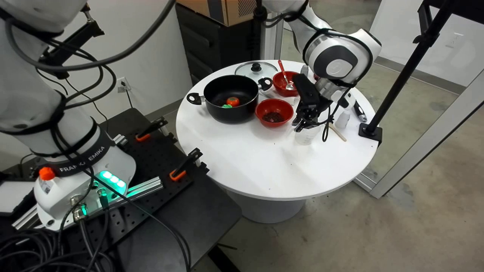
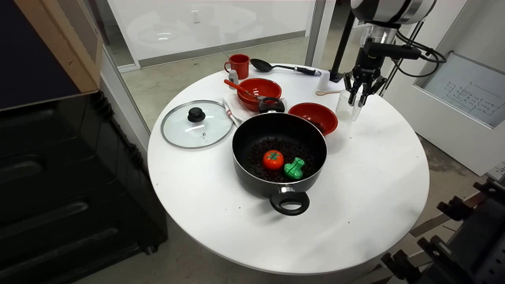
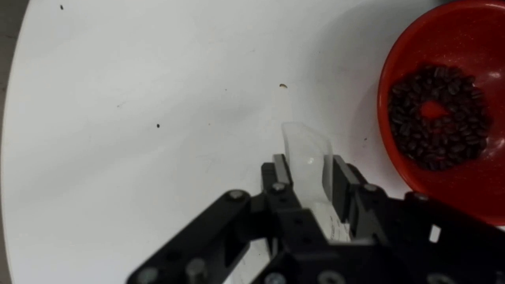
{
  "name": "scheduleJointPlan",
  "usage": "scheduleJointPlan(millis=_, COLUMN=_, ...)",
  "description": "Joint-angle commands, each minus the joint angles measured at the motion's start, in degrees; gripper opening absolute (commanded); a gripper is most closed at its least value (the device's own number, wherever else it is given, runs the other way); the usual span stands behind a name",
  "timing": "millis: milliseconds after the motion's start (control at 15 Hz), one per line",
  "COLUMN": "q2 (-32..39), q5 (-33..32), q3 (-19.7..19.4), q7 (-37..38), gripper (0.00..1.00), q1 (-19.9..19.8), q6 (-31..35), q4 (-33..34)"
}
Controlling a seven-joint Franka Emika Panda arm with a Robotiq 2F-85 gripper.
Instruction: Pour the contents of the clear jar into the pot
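1. Holding the clear handle [image 3: 307, 144] of the clear jar [image 2: 343, 106] with the gripper [image 3: 310, 169] drawn narrow, with fingers [image 3: 342, 186] against either side in the wrist view.
2. With the clear jar upright or nearly so in both exterior views, cannot tell resting on the round white table [image 2: 355, 236] from hanging just above; too cloudy to see into.
3. Near the clear jar, can see coffee beans [image 3: 457, 104] spread in the bottom of a red bowl [image 3: 442, 43].
4. Past that bowl, well apart from the clear jar, can see the black pot [image 2: 280, 128].
5. Inside the black pot, can pick out dark beans [image 2: 256, 157], a tomato [image 2: 273, 161] and, just beside it, a green lobed piece [image 2: 294, 169].
6. Next to the black pot, can see the glass lid [image 2: 183, 128] lying flat, with the black knob [image 2: 196, 114] up.
7. Near the glass lid, can see another red bowl [image 2: 265, 85] by a white cloth [image 2: 240, 106], with a red-handled spoon [image 2: 245, 91] leaning inside.
8. Farther out, can make out a red mug [image 2: 240, 66], a black cooking spoon [image 2: 262, 65], a wooden spoon [image 2: 328, 92] and a white tapered container [image 2: 323, 81].
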Motion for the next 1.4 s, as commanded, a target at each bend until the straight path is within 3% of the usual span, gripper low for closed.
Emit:
scheduleJointPlan(millis=0, q2=1.0, q5=-0.2, q3=-0.9, q7=1.5, gripper=0.58, q1=0.5, q6=-0.3, q4=2.9)
scheduleJointPlan(millis=400, q2=-2.7, q5=-0.2, q3=-0.4, q7=-1.0, gripper=0.99, q1=0.3, q6=2.2, q4=0.0)
scheduleJointPlan(millis=933, q2=-19.9, q5=-8.2, q3=0.4, q7=-13.9, gripper=1.00, q1=4.9, q6=12.2, q4=-19.2)
scheduleJointPlan(millis=1133, q2=-27.0, q5=-9.8, q3=2.4, q7=-18.8, gripper=1.00, q1=6.2, q6=16.8, q4=-27.3)
scheduleJointPlan(millis=1333, q2=-34.2, q5=-7.5, q3=5.9, q7=-25.0, gripper=1.00, q1=6.0, q6=21.6, q4=-35.9)
